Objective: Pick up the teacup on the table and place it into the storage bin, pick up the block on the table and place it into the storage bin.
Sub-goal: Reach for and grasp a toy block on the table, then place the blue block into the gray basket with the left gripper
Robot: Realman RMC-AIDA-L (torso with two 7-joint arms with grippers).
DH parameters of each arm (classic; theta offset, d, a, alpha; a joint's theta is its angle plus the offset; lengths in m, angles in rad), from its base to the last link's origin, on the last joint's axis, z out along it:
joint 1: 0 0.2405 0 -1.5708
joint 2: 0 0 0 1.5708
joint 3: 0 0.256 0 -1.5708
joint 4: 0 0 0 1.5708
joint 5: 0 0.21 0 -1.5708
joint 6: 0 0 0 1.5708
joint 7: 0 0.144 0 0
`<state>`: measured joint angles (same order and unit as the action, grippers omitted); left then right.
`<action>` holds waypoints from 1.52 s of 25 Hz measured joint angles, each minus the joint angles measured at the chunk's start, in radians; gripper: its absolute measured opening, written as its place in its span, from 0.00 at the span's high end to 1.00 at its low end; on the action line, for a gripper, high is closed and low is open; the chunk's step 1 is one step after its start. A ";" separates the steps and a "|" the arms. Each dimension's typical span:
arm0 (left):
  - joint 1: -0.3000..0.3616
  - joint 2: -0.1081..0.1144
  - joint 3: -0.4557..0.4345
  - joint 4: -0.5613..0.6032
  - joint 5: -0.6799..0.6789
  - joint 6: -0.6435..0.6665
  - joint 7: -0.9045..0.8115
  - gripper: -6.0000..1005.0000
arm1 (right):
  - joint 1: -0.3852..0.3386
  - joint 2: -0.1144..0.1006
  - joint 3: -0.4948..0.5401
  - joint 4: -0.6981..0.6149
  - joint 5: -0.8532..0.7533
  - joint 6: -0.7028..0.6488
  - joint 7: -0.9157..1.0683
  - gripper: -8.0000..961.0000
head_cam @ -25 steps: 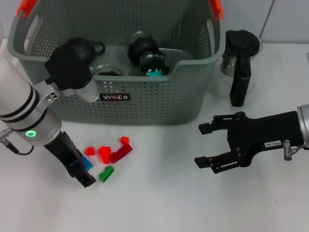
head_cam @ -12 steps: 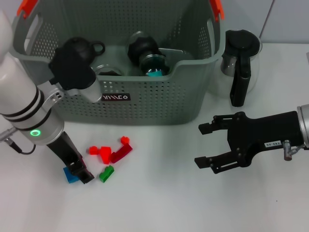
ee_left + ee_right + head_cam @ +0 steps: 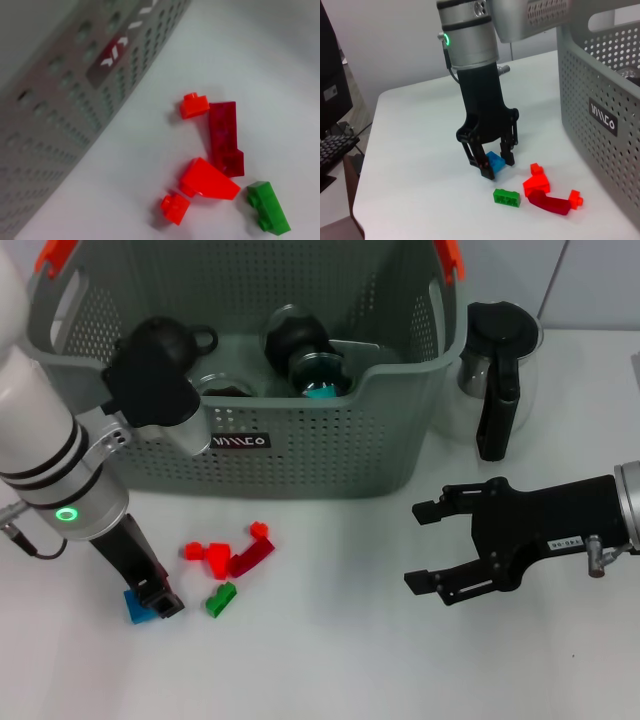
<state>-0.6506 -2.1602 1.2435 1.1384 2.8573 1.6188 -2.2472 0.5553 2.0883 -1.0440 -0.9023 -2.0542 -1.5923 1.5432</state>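
Note:
The grey perforated storage bin [image 3: 300, 455] stands at the back of the table, and dark-lidded glass pieces [image 3: 305, 355] lie inside it. My left gripper [image 3: 155, 605] is low over the table in front of the bin's left end. It is closing on a blue block [image 3: 135, 608]. In the right wrist view its fingers [image 3: 482, 169] stand on either side of that blue block [image 3: 495, 161], which is tilted. Several red blocks [image 3: 217, 558] and a green block [image 3: 221, 598] lie just to the right of it. My right gripper [image 3: 430, 547] is open and empty, low at the right.
A glass pot with a black lid and handle [image 3: 497, 365] stands to the right of the bin. The left wrist view shows the loose red blocks [image 3: 207, 180], a dark red block [image 3: 226, 137], the green block [image 3: 267, 207] and the bin wall [image 3: 60, 100].
My left gripper has moved to the left and slightly nearer, and the blue block has gone with it, away from the other blocks. The right gripper has dropped very slightly.

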 joint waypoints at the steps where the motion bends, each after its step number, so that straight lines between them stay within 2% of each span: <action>1: 0.002 0.000 0.000 0.005 0.000 0.004 0.001 0.49 | 0.000 0.000 0.000 0.000 -0.001 0.000 0.000 0.05; 3: 0.003 0.000 0.000 0.011 0.000 0.013 0.003 0.56 | 0.001 0.001 0.000 0.000 -0.007 0.000 0.000 0.05; 9: -0.001 0.005 -0.007 0.013 0.001 0.022 0.005 0.57 | 0.001 0.003 0.003 -0.003 -0.009 0.000 0.000 0.05; 13: -0.001 0.005 -0.008 0.056 0.001 0.049 0.008 0.58 | 0.002 0.003 0.007 -0.004 -0.009 -0.004 0.001 0.05; 18: 0.026 -0.004 -0.017 0.228 -0.011 0.107 0.018 0.59 | 0.002 0.003 0.007 -0.005 -0.009 -0.004 0.002 0.05; 22: 0.024 -0.005 -0.049 0.377 -0.034 0.135 0.023 0.58 | 0.008 0.003 0.007 -0.006 -0.009 -0.001 0.002 0.05; 26: -0.010 -0.005 -0.115 0.507 -0.114 0.125 0.044 0.58 | 0.015 0.003 0.004 -0.006 -0.009 0.000 0.002 0.05; 30: -0.054 -0.005 -0.194 0.576 -0.218 0.061 0.071 0.57 | 0.020 0.002 0.002 -0.004 -0.009 0.000 0.002 0.05; 31: -0.068 -0.003 -0.223 0.570 -0.267 -0.021 0.083 0.57 | 0.020 0.002 0.002 -0.004 -0.009 0.000 0.002 0.05; 32: -0.068 -0.003 -0.223 0.570 -0.267 -0.021 0.083 0.57 | 0.020 0.002 0.002 -0.003 -0.009 0.000 0.002 0.05; 34: -0.082 0.003 -0.237 0.538 -0.301 -0.103 0.089 0.57 | 0.020 0.002 0.003 -0.003 -0.009 0.000 0.004 0.05; 38: -0.124 0.019 -0.240 0.467 -0.312 -0.129 0.091 0.57 | 0.013 0.000 0.007 -0.006 -0.009 -0.011 0.011 0.05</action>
<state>-0.7751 -2.1408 1.0034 1.6052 2.5455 1.4894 -2.1561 0.5681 2.0882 -1.0373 -0.9080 -2.0631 -1.6034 1.5546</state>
